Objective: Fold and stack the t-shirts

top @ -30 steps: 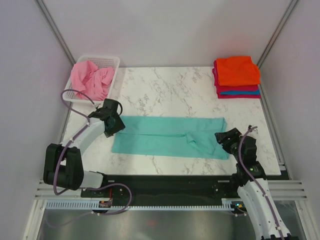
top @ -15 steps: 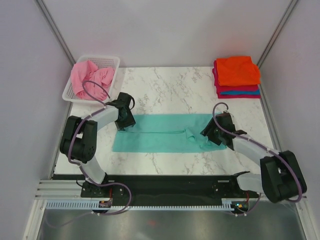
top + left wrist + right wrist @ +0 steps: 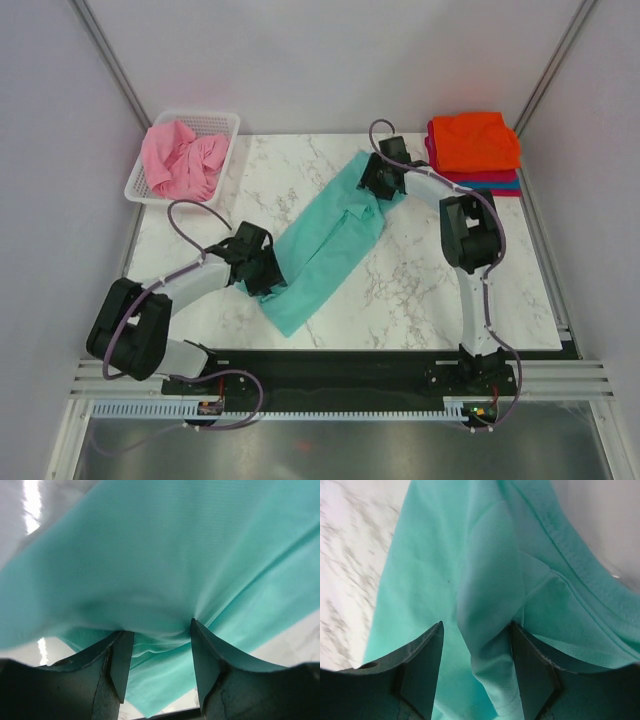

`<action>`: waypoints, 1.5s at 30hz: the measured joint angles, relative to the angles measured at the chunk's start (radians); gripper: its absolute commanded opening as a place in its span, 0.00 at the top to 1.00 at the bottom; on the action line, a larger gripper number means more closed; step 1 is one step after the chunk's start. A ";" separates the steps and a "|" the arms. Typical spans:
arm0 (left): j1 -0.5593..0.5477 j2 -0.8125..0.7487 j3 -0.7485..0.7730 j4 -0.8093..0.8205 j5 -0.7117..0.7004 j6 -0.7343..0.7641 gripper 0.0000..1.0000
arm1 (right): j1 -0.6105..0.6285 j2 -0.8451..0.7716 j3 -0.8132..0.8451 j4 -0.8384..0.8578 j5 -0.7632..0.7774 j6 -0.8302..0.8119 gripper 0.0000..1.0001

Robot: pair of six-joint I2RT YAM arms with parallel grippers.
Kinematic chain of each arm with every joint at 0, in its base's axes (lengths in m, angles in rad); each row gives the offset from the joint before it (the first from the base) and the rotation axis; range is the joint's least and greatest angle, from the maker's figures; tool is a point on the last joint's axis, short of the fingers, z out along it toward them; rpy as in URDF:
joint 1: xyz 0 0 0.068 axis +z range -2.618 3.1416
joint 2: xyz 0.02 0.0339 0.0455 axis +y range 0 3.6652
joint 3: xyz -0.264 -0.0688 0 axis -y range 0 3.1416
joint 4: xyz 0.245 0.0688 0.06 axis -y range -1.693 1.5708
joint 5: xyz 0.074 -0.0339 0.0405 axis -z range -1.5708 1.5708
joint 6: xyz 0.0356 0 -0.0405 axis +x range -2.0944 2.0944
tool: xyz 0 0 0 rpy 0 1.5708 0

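Note:
The teal t-shirt (image 3: 325, 235) stretches diagonally across the marble table (image 3: 450, 270), from near left to far right. My left gripper (image 3: 265, 275) is part open on its near-left end. In the left wrist view the teal cloth (image 3: 175, 555) bunches between the fingers of the left gripper (image 3: 159, 630). My right gripper (image 3: 378, 180) is part open at its far end. In the right wrist view a fold of the teal cloth (image 3: 490, 595) runs between the fingers of the right gripper (image 3: 476, 627). A folded stack with the orange t-shirt (image 3: 475, 140) on top sits at the far right. A crumpled pink t-shirt (image 3: 180, 160) lies in the basket.
The white slotted basket (image 3: 215, 117) stands at the far left corner. The folded stack shows crimson and blue layers (image 3: 485, 183) under the orange, right beside my right arm. Grey walls close in on both sides. The black rail (image 3: 330, 365) runs along the near edge.
The teal shirt lay flat and level; it now runs diagonally. My right gripper has swung far back and to the left with one end, and my left gripper has moved nearer with the other end.

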 measured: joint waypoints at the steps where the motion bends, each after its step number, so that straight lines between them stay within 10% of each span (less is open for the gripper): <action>1: -0.029 -0.023 -0.028 0.015 0.026 -0.019 0.42 | 0.007 0.061 0.094 -0.025 -0.006 -0.004 0.36; 10: -0.300 -0.095 -0.129 0.099 0.158 -0.234 0.42 | 0.035 0.472 0.745 -0.084 -0.135 -0.018 0.29; 25: -0.491 -0.063 0.088 -0.020 0.142 -0.320 0.39 | 0.026 0.542 0.786 0.130 -0.344 -0.103 0.07; 34: -0.471 -0.377 0.253 -0.243 -0.115 -0.257 0.34 | 0.031 0.103 0.397 0.090 -0.274 -0.224 0.02; 45: -0.243 -0.549 -0.066 -0.322 -0.185 -0.240 0.39 | 0.208 -1.007 -0.710 0.124 -0.045 -0.053 0.12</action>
